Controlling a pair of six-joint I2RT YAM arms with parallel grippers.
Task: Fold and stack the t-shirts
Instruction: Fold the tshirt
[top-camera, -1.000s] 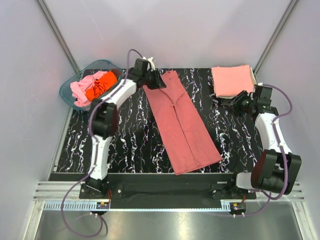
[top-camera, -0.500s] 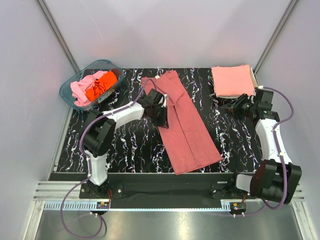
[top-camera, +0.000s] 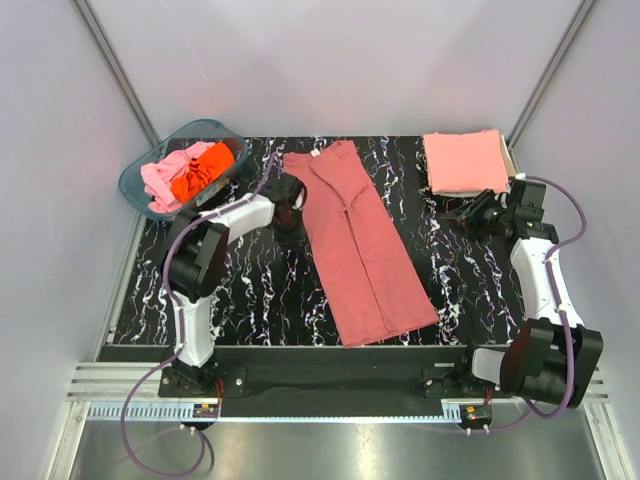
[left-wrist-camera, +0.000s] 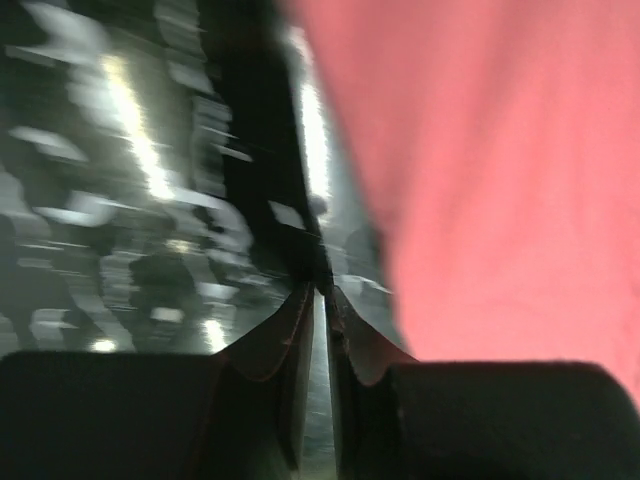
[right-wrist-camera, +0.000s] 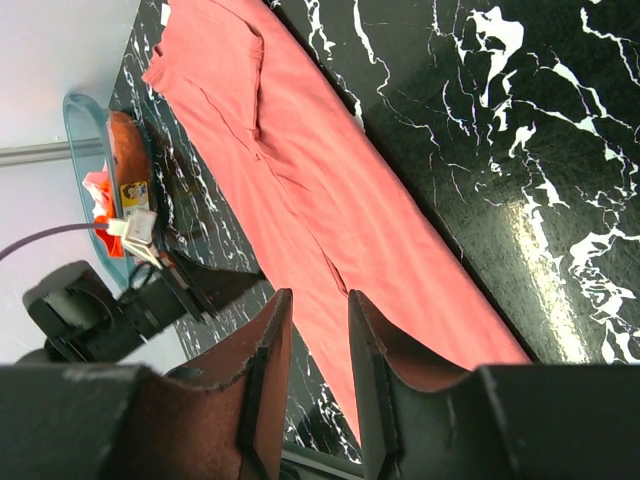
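A brick-red t-shirt (top-camera: 360, 240) lies flat as a long folded strip, running diagonally down the black marbled table (top-camera: 250, 290). My left gripper (top-camera: 290, 228) is low over the table just off the shirt's left edge. Its jaws (left-wrist-camera: 320, 290) are shut with no cloth between them, and the red shirt (left-wrist-camera: 500, 170) fills the right of that view. A folded salmon-pink t-shirt (top-camera: 465, 162) sits at the far right corner. My right gripper (top-camera: 462, 213) hovers just in front of it, open and empty (right-wrist-camera: 318, 300), looking across at the red shirt (right-wrist-camera: 300, 170).
A teal plastic tub (top-camera: 135, 185) at the far left corner holds a crumpled pink t-shirt (top-camera: 160, 180) and an orange one (top-camera: 200, 170). The tub (right-wrist-camera: 80, 130) and the left arm (right-wrist-camera: 110, 310) show in the right wrist view. Grey walls close in on three sides.
My left gripper came from the shirt's collar end, passed over the cloth and slid off to its left edge, closing a little. The shirt now lies flatter and slightly shifted. The right arm barely moved.
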